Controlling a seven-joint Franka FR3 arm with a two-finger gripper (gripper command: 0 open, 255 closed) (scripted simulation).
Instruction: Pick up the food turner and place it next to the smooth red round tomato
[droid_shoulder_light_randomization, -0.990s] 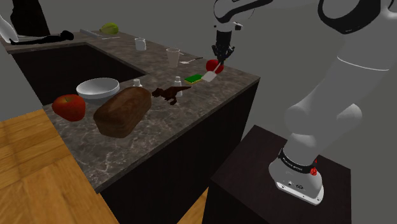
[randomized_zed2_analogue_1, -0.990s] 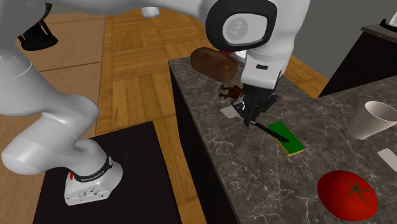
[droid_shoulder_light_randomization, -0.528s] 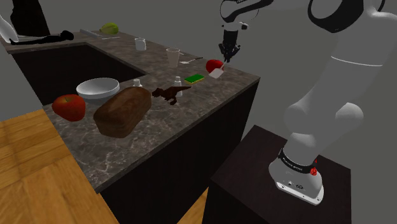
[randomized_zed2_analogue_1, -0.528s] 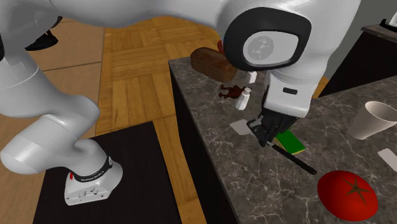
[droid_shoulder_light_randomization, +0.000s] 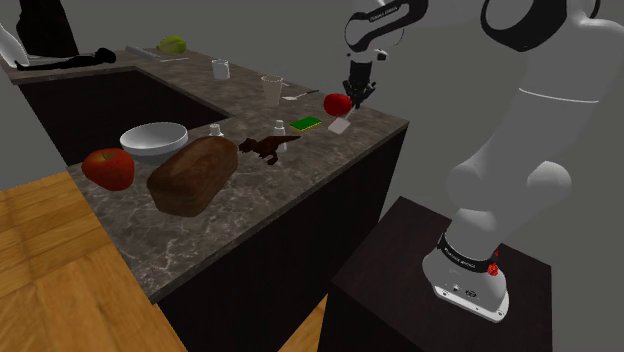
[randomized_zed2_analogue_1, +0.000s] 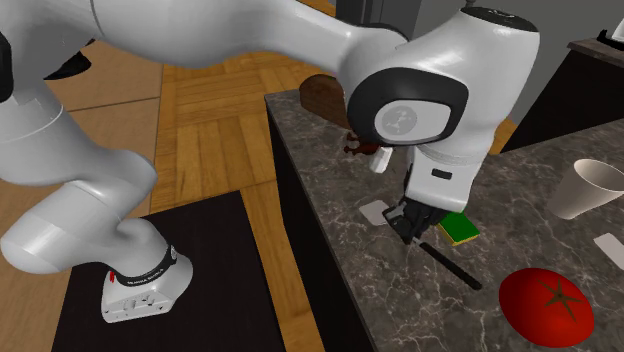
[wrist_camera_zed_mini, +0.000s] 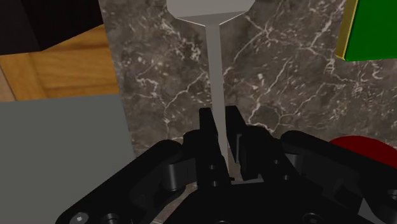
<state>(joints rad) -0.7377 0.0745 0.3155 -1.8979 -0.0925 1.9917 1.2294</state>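
My gripper (wrist_camera_zed_mini: 219, 119) is shut on the thin grey shaft of the food turner (wrist_camera_zed_mini: 215, 70). Its pale flat blade (randomized_zed2_analogue_1: 377, 212) points away from the fingers and sits low at the counter, near the counter's edge. The black handle (randomized_zed2_analogue_1: 455, 268) runs back toward the red tomato (randomized_zed2_analogue_1: 545, 305). In the shoulder view the gripper (droid_shoulder_light_randomization: 357, 95) hangs just right of the tomato (droid_shoulder_light_randomization: 337, 103), with the blade (droid_shoulder_light_randomization: 340, 127) below it. The tomato (wrist_camera_zed_mini: 362, 149) also shows beside the hand in the wrist view.
A green sponge (droid_shoulder_light_randomization: 305, 123) lies beside the turner, a toy dinosaur (droid_shoulder_light_randomization: 265, 147) and a bread loaf (droid_shoulder_light_randomization: 195, 172) further along. A bowl (droid_shoulder_light_randomization: 153, 139), another red fruit (droid_shoulder_light_randomization: 108, 168) and a cup (droid_shoulder_light_randomization: 272, 89) stand on the marble counter (droid_shoulder_light_randomization: 250, 205). The counter's edge drops off near the blade.
The gripper has carried the turner from over the sponge toward the tomato and lowered it, so the blade now sits down by the counter's edge.
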